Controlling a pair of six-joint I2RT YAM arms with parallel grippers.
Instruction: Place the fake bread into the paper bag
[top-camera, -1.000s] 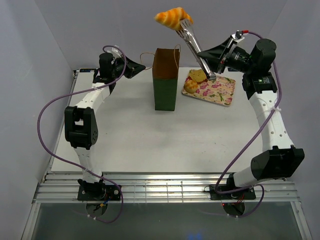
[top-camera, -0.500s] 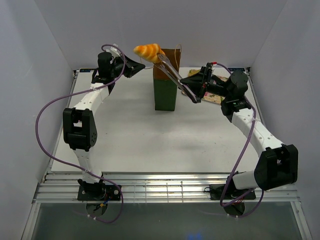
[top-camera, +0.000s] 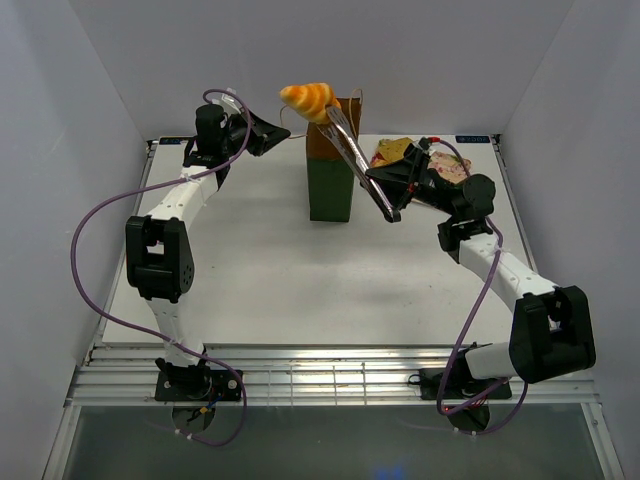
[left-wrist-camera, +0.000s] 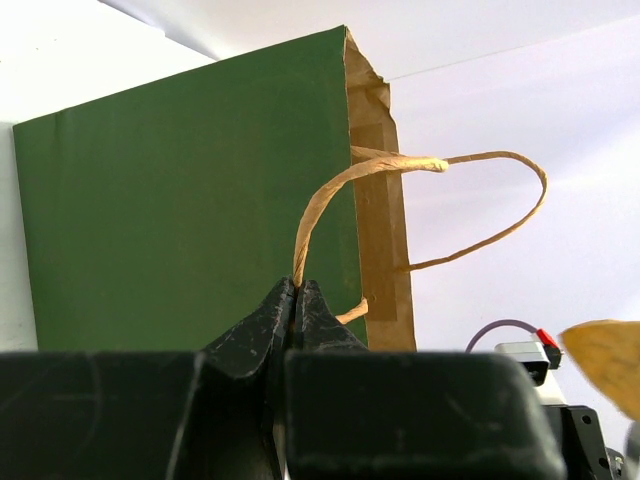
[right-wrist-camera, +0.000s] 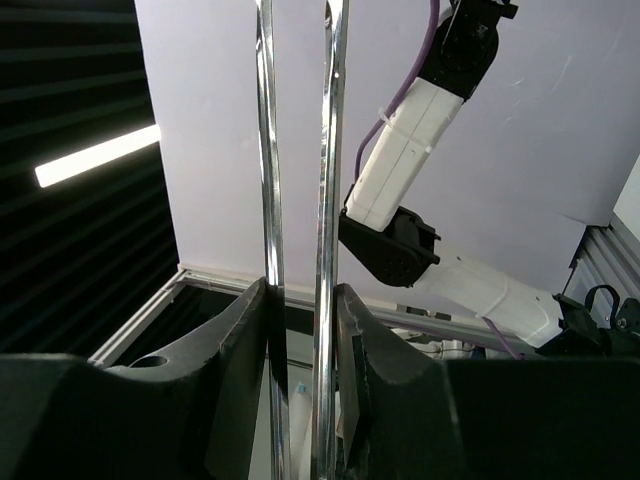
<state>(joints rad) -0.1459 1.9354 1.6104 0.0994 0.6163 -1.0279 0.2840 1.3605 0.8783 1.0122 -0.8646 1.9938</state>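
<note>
The dark green paper bag (top-camera: 330, 185) stands upright at the table's middle back. My left gripper (top-camera: 284, 128) is shut on one of its tan loop handles (left-wrist-camera: 330, 185), seen close up in the left wrist view with the bag's green side (left-wrist-camera: 180, 200) behind it. My right gripper (top-camera: 378, 185) is shut on metal tongs (top-camera: 350, 150), and its jaws press both tong arms (right-wrist-camera: 328, 150) together. The tongs' far end pinches a golden croissant (top-camera: 308, 97), which hangs just above the bag's open top, toward its left edge. Another fake bread piece (top-camera: 392, 151) lies on the tray.
The floral tray (top-camera: 448, 168) sits right of the bag, mostly hidden behind my right wrist. White walls close in the table on the left, back and right. Purple cables loop off both arms.
My right arm has swung left and dropped, carrying the croissant in the tongs from high up right of the bag to just over its mouth. The left gripper has kept its hold on the handle.
</note>
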